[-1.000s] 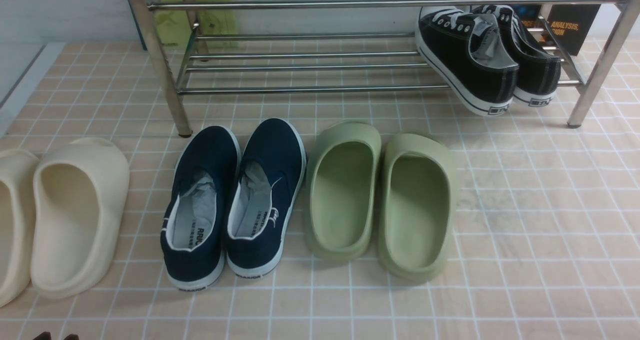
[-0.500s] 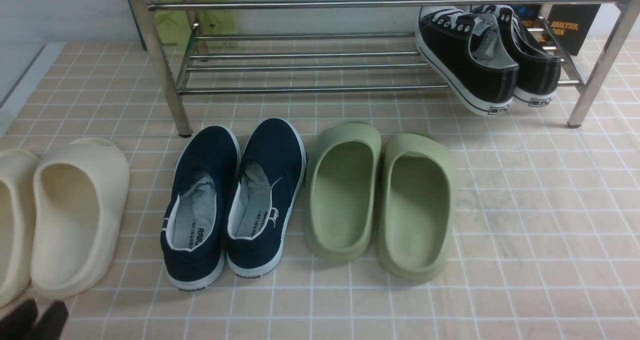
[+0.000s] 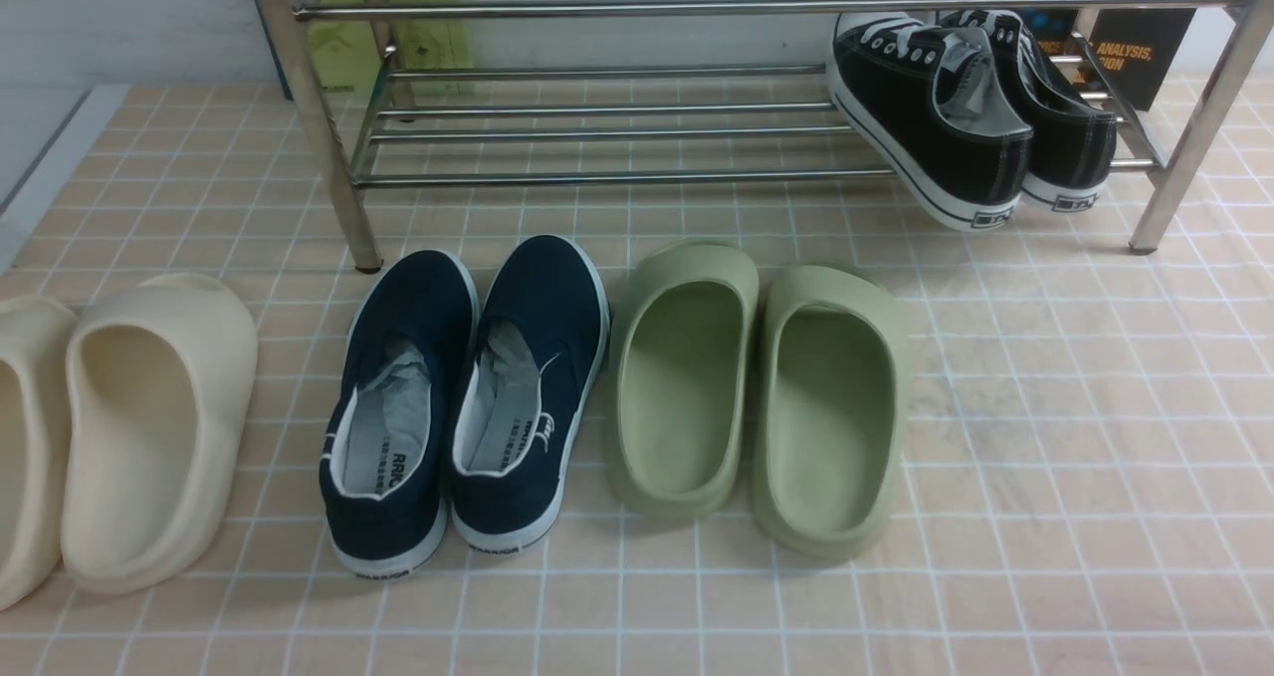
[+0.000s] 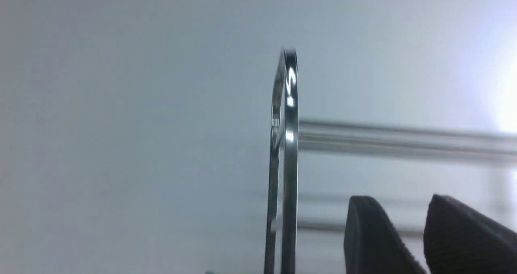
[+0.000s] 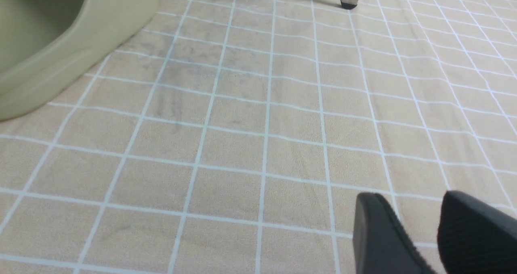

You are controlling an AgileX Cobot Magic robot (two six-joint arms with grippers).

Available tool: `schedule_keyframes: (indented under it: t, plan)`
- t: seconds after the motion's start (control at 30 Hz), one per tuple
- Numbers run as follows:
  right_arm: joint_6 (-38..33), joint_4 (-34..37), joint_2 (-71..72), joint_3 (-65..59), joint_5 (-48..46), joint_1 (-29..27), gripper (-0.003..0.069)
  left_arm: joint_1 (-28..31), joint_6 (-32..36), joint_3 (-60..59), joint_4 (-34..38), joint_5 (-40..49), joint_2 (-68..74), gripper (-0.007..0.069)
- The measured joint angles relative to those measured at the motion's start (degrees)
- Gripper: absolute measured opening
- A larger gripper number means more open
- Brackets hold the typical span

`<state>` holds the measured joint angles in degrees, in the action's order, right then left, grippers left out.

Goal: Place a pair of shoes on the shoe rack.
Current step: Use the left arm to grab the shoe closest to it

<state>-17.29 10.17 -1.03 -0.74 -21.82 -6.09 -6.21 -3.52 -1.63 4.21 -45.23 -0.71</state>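
Starting left: cream foam slippers (image 3: 149,427), then navy blue canvas slip-ons (image 3: 448,308) on beige tiled floor (image 3: 1045,407), touching, long axes front-to-back, toes toward shiny chrome tube shoe rack (image 3: 617,175) just ahead. Olive green foam slippers (image 3: 687,387) just beside. Bare shelf tubes left of black lace-up sneakers (image 3: 946,128). Left gripper (image 4: 400,201), right gripper (image 5: 408,197): jaws apart, empty.

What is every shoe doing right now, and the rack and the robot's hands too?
navy slip-ons: on the floor, side by side, untouched.
shoe rack: upright, black sneakers on its lower shelf.
black sneakers: tilted, heels over the front bar.
green slippers: on the floor, side by side.
cream slippers: on the floor.
left gripper: open, empty.
right gripper: open, empty.
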Motion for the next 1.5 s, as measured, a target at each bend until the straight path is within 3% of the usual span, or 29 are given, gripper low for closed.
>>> schedule_keyframes:
  t: [0.13,0.17,0.2,0.33,0.4,0.5,0.57,0.73,0.9,1.03,1.33,1.43,1.5]
  plan:
    - [0.0,0.0,0.0,0.0,0.0,0.0,0.0237,0.0,-8.1,5.1,1.2,1.4,0.0,0.023]
    - [0.0,0.0,0.0,0.0,0.0,0.0,0.0238,0.0,-9.2,11.1,1.2,8.4,0.0,0.0209]
    - [0.0,0.0,0.0,0.0,0.0,0.0,0.0238,0.0,-9.2,11.8,1.2,9.4,0.0,0.0205]
    - [0.0,0.0,0.0,0.0,0.0,0.0,0.0239,0.0,1.7,28.8,0.8,37.2,4.0,0.0098]
    - [0.0,0.0,0.0,0.0,0.0,0.0,0.0239,0.0,5.2,31.0,0.8,42.1,6.3,0.0072]
    - [0.0,0.0,0.0,0.0,0.0,0.0,0.0239,0.0,13.1,33.6,0.6,56.5,17.0,0.0008]
    - [0.0,0.0,0.0,0.0,0.0,0.0,0.0239,0.0,13.9,33.6,0.6,62.1,23.1,0.0002]
    - [0.0,0.0,0.0,0.0,0.0,0.0,0.0239,0.0,11.6,33.6,0.7,66.6,36.3,0.0002]
    - [0.0,0.0,0.0,0.0,0.0,0.0,0.0239,0.0,2.9,37.4,2.5,73.7,53.6,0.0005]
    - [0.0,0.0,0.0,0.0,0.0,0.0,0.0239,0.0,1.0,44.0,2.7,81.9,65.3,0.0059]
    - [0.0,0.0,0.0,0.0,0.0,0.0,0.0239,-0.1,4.8,54.4,8.2,86.1,84.3,0.0387]
    - [0.0,0.0,0.0,0.0,0.0,0.0,0.0239,-0.1,6.0,54.9,9.1,84.4,89.0,0.0408]
    - [0.0,0.0,0.0,0.0,0.0,0.0,0.0239,-0.1,6.6,54.9,9.2,81.8,91.9,0.0372]
